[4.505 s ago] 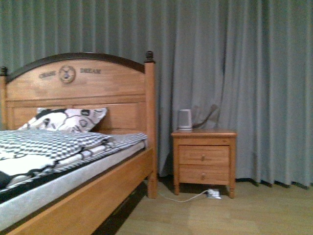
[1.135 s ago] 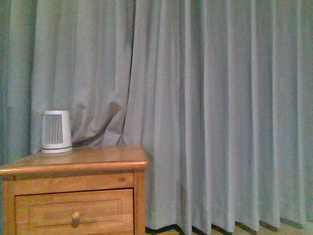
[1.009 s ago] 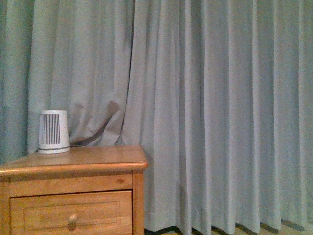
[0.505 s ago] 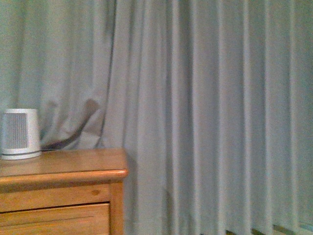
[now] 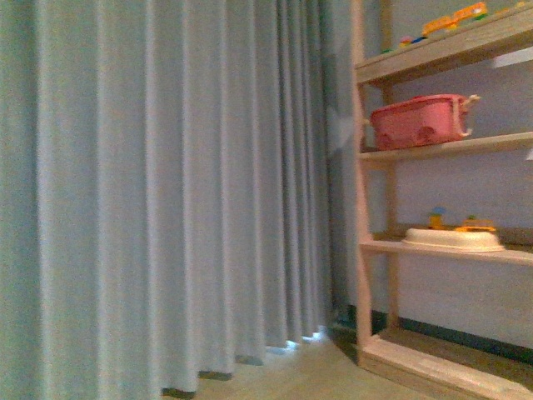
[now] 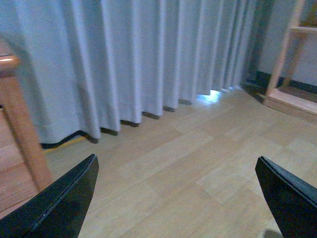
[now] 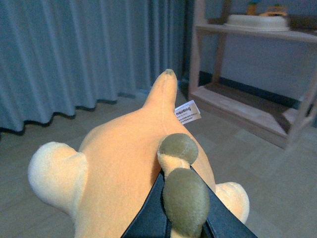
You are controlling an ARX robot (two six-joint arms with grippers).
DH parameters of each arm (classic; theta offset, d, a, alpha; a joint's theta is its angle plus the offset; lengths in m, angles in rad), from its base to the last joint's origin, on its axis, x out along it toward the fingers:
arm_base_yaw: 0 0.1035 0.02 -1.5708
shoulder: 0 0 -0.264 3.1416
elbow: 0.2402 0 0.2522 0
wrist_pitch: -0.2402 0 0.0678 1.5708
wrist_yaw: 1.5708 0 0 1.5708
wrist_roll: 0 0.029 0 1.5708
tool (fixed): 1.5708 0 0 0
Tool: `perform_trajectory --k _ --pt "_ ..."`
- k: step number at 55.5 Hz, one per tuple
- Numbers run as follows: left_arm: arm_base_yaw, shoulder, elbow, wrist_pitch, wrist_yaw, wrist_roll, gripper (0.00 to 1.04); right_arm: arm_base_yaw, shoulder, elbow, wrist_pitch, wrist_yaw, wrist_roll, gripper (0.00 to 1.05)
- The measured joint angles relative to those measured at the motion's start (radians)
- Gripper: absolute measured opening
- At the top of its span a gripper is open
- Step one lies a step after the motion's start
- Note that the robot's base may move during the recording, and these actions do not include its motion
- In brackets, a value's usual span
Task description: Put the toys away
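1. The plush toy (image 7: 124, 168), yellow-orange with cream paws and a white label (image 7: 187, 110), is off the floor in the right fingers (image 7: 148, 220). It is short of the wooden shelf unit (image 5: 364, 208), with its pointed end aimed toward the unit's lowest board.
2. The right fingers are closed tightly on a brown-tipped part of the toy, with one dark finger showing on each side of it.
3. The left fingers (image 6: 64, 198) are spread wide and grip nothing. Only wood floor (image 6: 188, 168) shows between them, and the shelf unit's foot is beyond them at the far side of that floor.
4. On the shelf unit a pink basket (image 5: 420, 121) sits on the second board from the top. A shallow white tray (image 5: 454, 240) with small coloured pieces is on the board below it.
5. A grey-blue curtain (image 5: 166, 183) hangs to the floor just beside the shelf unit's upright.
6. A wooden furniture leg (image 6: 22, 134) stands well apart from the shelf unit, at the curtain's other end in the left wrist view.
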Motion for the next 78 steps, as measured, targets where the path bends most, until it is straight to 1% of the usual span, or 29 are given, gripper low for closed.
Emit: perform_trajectory --k 33,48,78 --pt "0.0 0.0 0.0 0.0 -0.003 0.0 0.98 0.0 0.0 0.0 0.0 -0.003 0.0 0.06" --pt "-0.001 0.0 0.0 0.0 0.01 0.003 0.98 -0.003 -0.001 0.0 0.0 0.016 0.0 0.06" --pt "0.0 0.0 0.0 0.0 0.0 0.002 0.98 -0.002 -0.001 0.0 0.0 0.004 0.0 0.06"
